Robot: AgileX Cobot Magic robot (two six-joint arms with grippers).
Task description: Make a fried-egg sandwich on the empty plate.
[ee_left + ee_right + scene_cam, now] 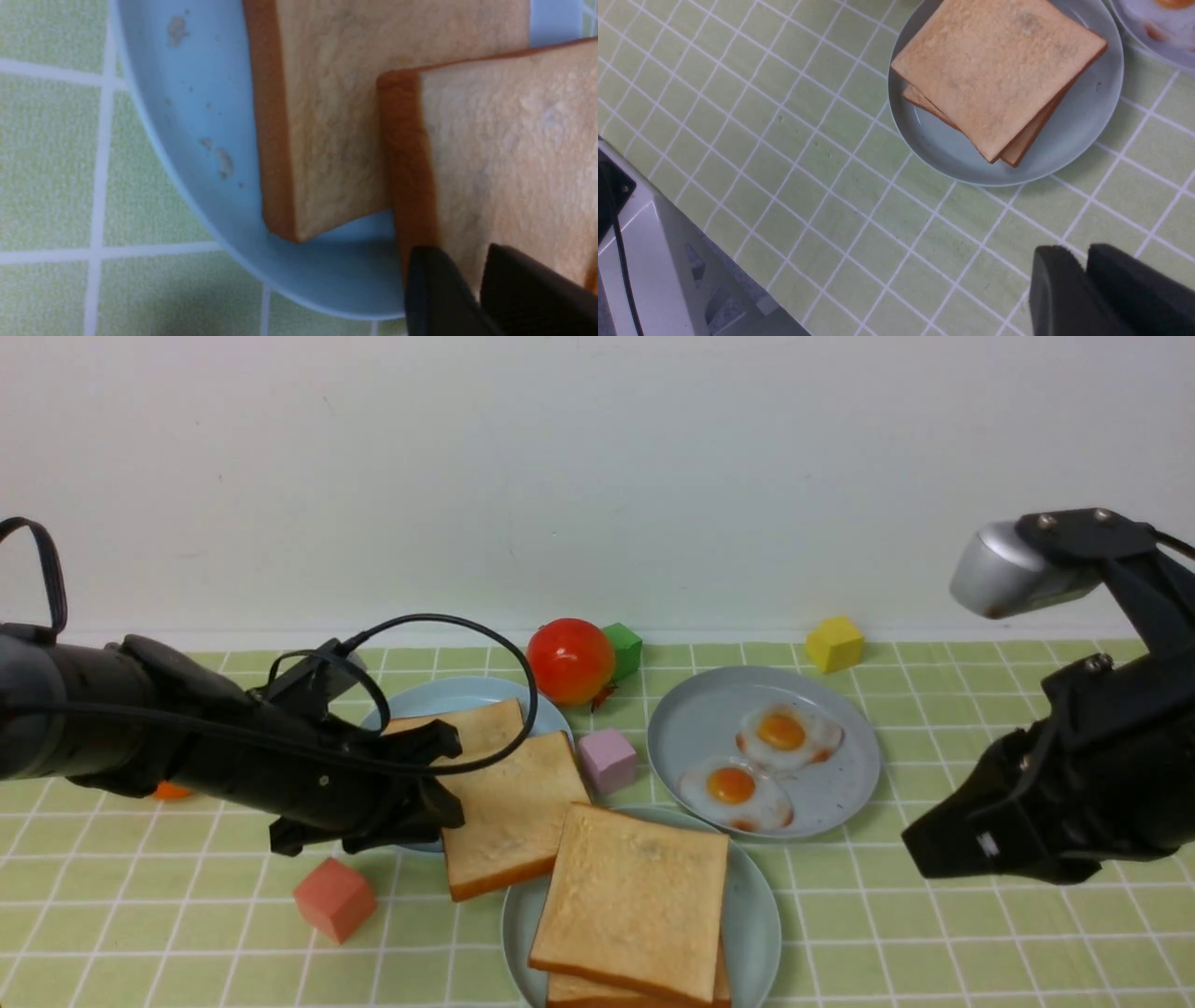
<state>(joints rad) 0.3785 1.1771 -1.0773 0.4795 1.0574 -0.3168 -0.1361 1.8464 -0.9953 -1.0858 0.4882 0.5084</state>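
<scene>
Left gripper (466,263): at the loose toast slice (513,817) — cannot tell if grasping
Right gripper (1080,263): slightly open
Toast sandwich (635,901): stacked askew — on the pale mint-green plate (754,919)

- Left arm (224,737) stretched inward, its gripper (462,254) tipped downward, fingertips near each other
- Right arm (1111,747) raised (its gripper (1076,252) angled inward), fingertips close together

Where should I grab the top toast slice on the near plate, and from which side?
Probably best by its right crust edge, coming from the right: the slice lies flat, slightly skewed over another slice, and beside that edge is bare plate, leaving room for fingertips.
</scene>
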